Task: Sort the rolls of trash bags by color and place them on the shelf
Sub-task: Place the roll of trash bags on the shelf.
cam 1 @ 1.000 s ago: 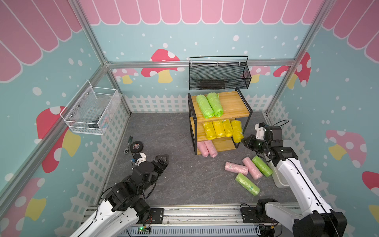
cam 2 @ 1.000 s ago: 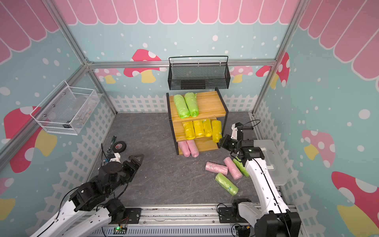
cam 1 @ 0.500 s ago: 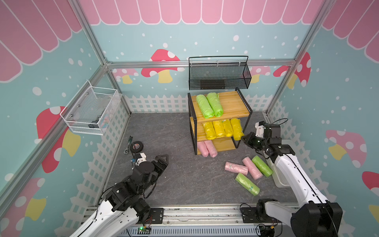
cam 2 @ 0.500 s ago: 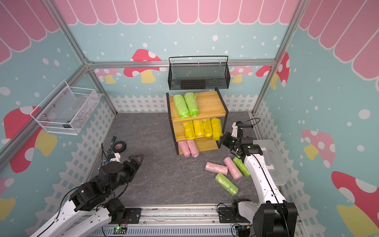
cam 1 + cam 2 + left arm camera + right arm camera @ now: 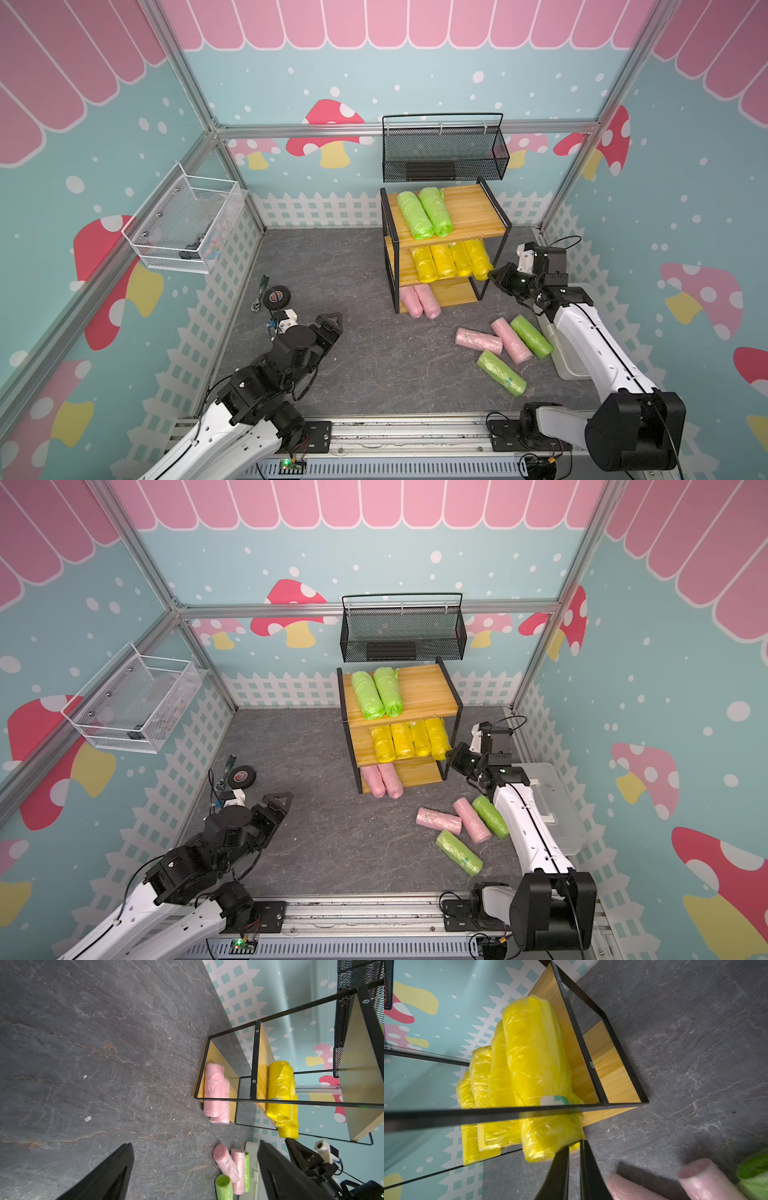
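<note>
Shelf (image 5: 473,208) holds four yellow rolls (image 5: 442,262), two green rolls (image 5: 411,216), two pink rolls (image 5: 428,301); two green, two pink lie on bench (image 5: 353,374). Right gripper (image 5: 494,275) closed, left gripper (image 5: 330,320) wide.

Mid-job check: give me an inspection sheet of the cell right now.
Surface: dark slate-look floor, a few pale specks.
Job's things: shelf holds two green rolls on top, four yellow rolls mid-tier, two pink rolls at bottom; two loose pink rolls and two loose green rolls on the floor.
Clutter: black tape roll and hand tool near the left arm; translucent bin by the right arm.
Grippers: left gripper open over bare floor; right gripper shut, tips at the outer yellow roll's end.
Cables: black cable loop by the right gripper.
Surroundings: black mesh basket on the back wall, white wire basket on a side wall.
</note>
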Tool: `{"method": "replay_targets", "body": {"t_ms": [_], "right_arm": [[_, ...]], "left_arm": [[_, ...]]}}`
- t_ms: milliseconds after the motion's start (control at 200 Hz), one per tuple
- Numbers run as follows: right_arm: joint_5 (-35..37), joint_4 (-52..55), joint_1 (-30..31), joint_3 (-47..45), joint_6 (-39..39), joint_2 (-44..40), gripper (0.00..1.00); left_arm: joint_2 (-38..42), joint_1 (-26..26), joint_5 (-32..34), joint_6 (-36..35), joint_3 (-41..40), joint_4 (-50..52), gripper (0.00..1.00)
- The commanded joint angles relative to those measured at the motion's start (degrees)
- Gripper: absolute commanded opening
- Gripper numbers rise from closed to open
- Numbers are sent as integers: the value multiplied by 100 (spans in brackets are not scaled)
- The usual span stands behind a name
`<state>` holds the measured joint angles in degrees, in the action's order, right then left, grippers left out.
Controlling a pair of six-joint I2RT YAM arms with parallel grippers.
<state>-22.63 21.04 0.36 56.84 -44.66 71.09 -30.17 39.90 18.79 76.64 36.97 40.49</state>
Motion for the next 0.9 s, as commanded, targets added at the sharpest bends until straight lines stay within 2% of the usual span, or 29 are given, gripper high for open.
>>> {"method": "replay_targets", "body": {"t_ms": [0,480,685,896], "right_arm": [[5,-249,-58,104,-57,159,14],[-179,-700,-97,47,-394,414,16],[-255,-428,-115,-17,-247,219,36],[-464,-21,-124,-330,48,-257,48]], "left_arm": [[-41,18,107,-115,3,80,95],[-48,18,108,-118,-40,82,95],[13,17,125,-97,-78,72,95],[-5,17,108,-103,-102,81,96]]}}
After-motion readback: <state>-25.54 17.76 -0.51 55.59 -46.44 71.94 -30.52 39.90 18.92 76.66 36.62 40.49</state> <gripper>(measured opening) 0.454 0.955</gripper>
